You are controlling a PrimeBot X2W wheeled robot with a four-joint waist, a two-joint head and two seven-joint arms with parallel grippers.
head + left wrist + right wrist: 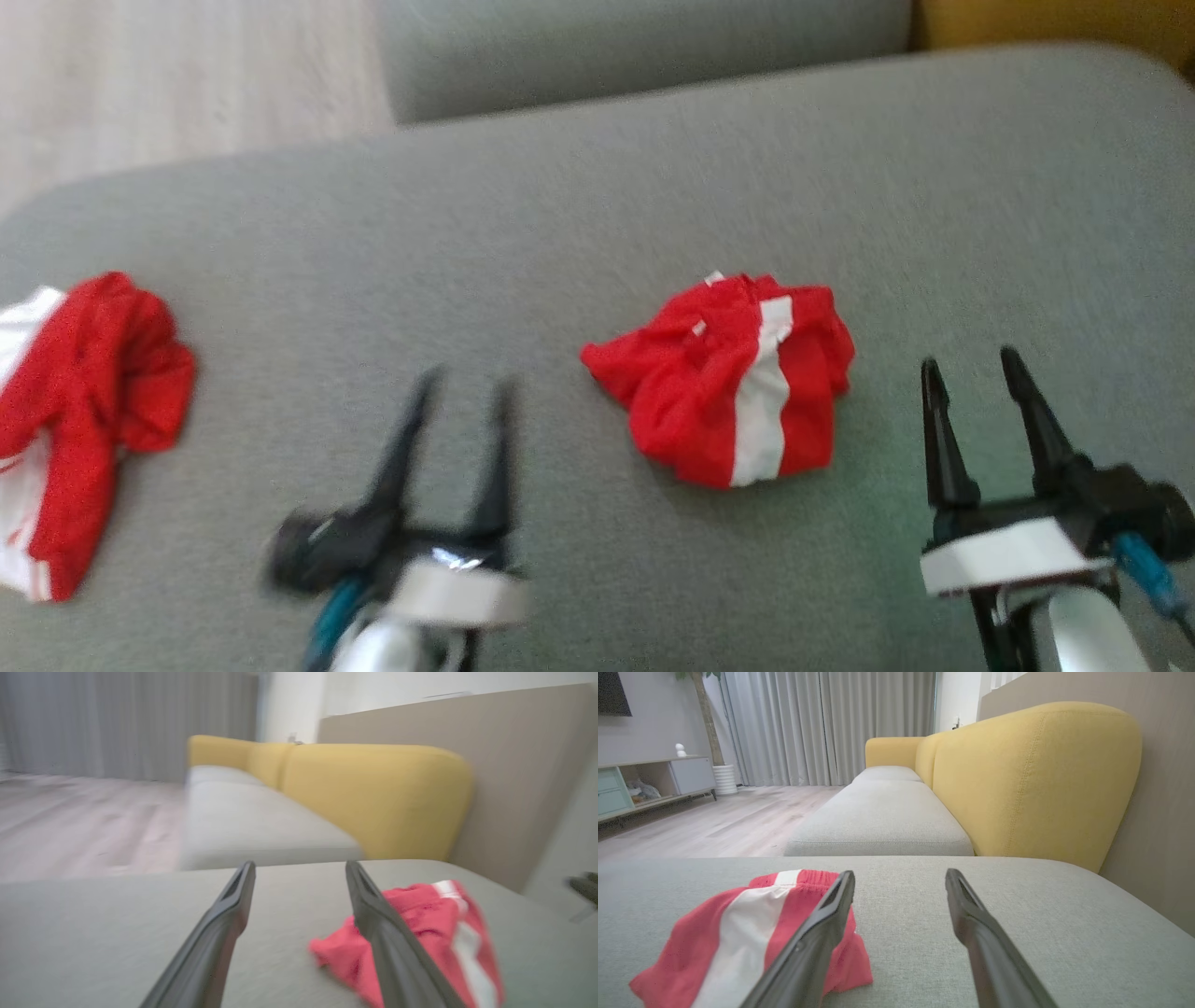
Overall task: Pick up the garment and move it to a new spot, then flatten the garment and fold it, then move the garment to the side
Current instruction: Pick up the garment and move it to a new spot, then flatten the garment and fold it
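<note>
My left gripper (467, 383) and right gripper (971, 364) are both spread and empty above the cushion (597, 215), and the crumpled red garment (728, 383) lies between them, level with my fingertips, its white stripe running fore-and-aft, neither arm clearly nearer.

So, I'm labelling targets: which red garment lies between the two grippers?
The centre garment with the white stripe; the other garment lies far left, outside them.

count | red-and-white garments (738, 383) (84, 411): 2 | end effectors (464, 383) (971, 366): 2 | grey seat cushions (653, 215) (644, 47): 2
</note>
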